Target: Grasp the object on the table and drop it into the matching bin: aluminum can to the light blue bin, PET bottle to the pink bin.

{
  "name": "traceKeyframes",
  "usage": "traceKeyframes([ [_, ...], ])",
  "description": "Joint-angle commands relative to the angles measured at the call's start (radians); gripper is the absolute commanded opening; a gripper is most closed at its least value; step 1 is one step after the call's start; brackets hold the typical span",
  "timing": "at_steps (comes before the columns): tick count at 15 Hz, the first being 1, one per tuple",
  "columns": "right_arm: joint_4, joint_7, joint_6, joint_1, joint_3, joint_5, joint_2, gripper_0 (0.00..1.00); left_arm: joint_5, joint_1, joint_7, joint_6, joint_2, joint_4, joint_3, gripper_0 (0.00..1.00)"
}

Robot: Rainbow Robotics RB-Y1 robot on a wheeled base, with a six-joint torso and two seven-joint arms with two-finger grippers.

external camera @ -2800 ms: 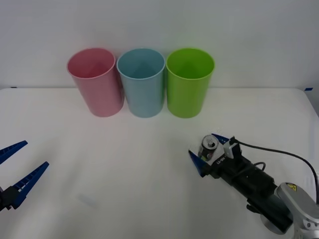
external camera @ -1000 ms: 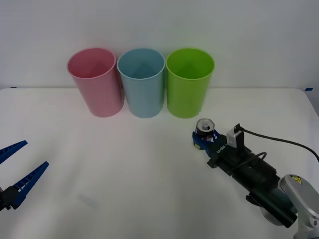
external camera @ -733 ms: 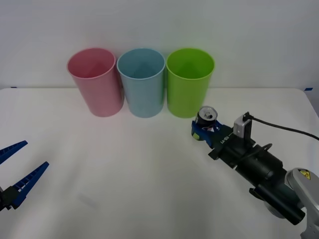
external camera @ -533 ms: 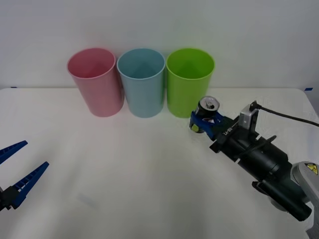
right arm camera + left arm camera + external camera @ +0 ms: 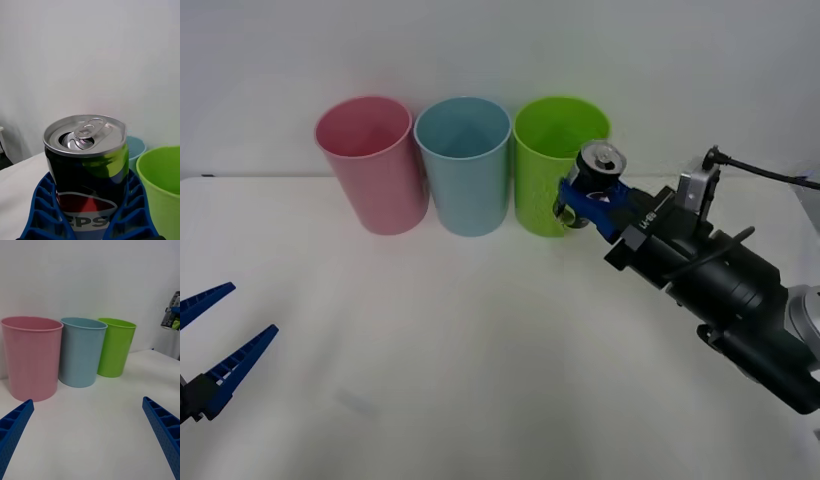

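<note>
Front view: the right gripper (image 5: pixel 585 200) is raised above the desk (image 5: pixel 480 350) toward its back edge, its blue fingers (image 5: pixel 572 195) clamped on the sides of the can (image 5: pixel 592 178). The can stands upright in that grip, clear of the desk surface, its silver top higher than the rim of the green bin (image 5: pixel 556 165) and in front of that bin's right side. Three bins stand in a row along the desk's back edge: the pink bin (image 5: pixel 370 165) on the left, the light blue bin (image 5: pixel 465 165) in the middle, the green one on the right, each just beside its neighbour. The left gripper (image 5: pixel 210 335) waits well above the desk near its front left corner, fingers spread wide with nothing between them.

Right wrist view: the can (image 5: pixel 88 168) sits between the two ribbed blue fingers (image 5: pixel 45 210), pull tab up and the opening punched. The green bin's rim (image 5: pixel 161 176) shows beside it, with the light blue bin (image 5: pixel 135 148) behind.

Left wrist view: the two blue fingers (image 5: pixel 161 431) stand far apart above the bare desk (image 5: pixel 90 427). The pink bin (image 5: pixel 32 356), the light blue bin (image 5: pixel 81 350) and the green bin (image 5: pixel 114 347) line up beyond them, and the held can (image 5: pixel 172 315) hangs in the air past the green bin.
</note>
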Motion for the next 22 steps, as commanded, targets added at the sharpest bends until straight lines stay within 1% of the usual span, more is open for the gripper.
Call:
traceKeyframes([
  [1, 0.000, -0.022, 0.059, -0.069, 0.023, 0.057, 0.001, 0.00, 0.000, 0.000, 0.000, 0.000, 0.000, 0.000, 0.000, 1.00],
  [3, 0.009, -0.039, 0.173, -0.139, 0.095, 0.062, -0.007, 0.00, 0.000, 0.000, 0.000, 0.000, 0.000, 0.000, 0.000, 1.00],
  [6, 0.077, -0.049, 0.260, -0.236, 0.161, 0.068, 0.015, 0.00, 0.000, 0.000, 0.000, 0.000, 0.000, 0.000, 0.000, 1.00],
  [7, 0.120, -0.049, 0.263, -0.276, 0.162, 0.079, 0.038, 0.00, 0.000, 0.000, 0.000, 0.000, 0.000, 0.000, 0.000, 1.00],
  [9, 0.210, -0.052, 0.265, -0.352, 0.162, 0.139, 0.095, 0.00, 0.000, 0.000, 0.000, 0.000, 0.000, 0.000, 0.000, 1.00],
  [10, 0.275, -0.056, 0.270, -0.400, 0.161, 0.146, 0.131, 0.00, 0.000, 0.000, 0.000, 0.000, 0.000, 0.000, 0.000, 1.00],
  [11, 0.305, -0.054, 0.277, -0.423, 0.161, 0.151, 0.148, 0.00, 0.000, 0.000, 0.000, 0.000, 0.000, 0.000, 0.000, 1.00],
  [13, 0.419, -0.051, 0.314, -0.514, 0.161, 0.169, 0.211, 0.00, 0.000, 0.000, 0.000, 0.000, 0.000, 0.000, 0.000, 1.00],
  [18, 0.652, -0.036, 0.391, -0.685, 0.161, 0.188, 0.308, 0.00, 0.000, 0.000, 0.000, 0.000, 0.000, 0.000, 0.000, 1.00],
  [22, 0.787, -0.020, 0.438, -0.771, 0.161, 0.200, 0.366, 0.00, 0.000, 0.000, 0.000, 0.000, 0.000, 0.000, 0.000, 1.00],
])
